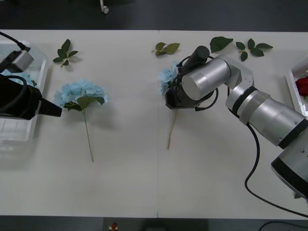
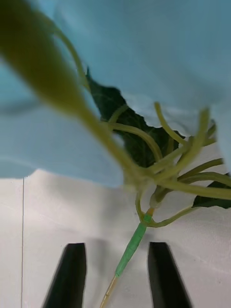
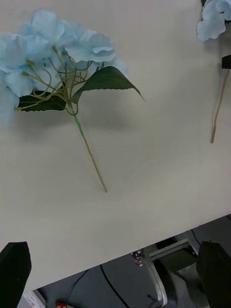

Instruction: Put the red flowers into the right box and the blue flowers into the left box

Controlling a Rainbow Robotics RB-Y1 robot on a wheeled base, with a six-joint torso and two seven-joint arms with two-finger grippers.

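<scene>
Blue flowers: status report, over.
Right gripper closing, straddling centre blue flower stem. Left gripper open beside left box. Second blue flower lies untouched.

My left claw (image 3: 114,274) hangs wide open, its two black fingers (image 3: 14,269) at the corners, over the left part of the white table (image 3: 144,183). Well ahead of it a blue flower (image 3: 53,53) lies flat on the table, its fluffy head beside a big dark green leaf (image 3: 108,79), its thin stem (image 3: 90,154) trailing toward me. Off to one side lies a second blue flower (image 3: 211,21), its pale stem bare on the table.
</scene>
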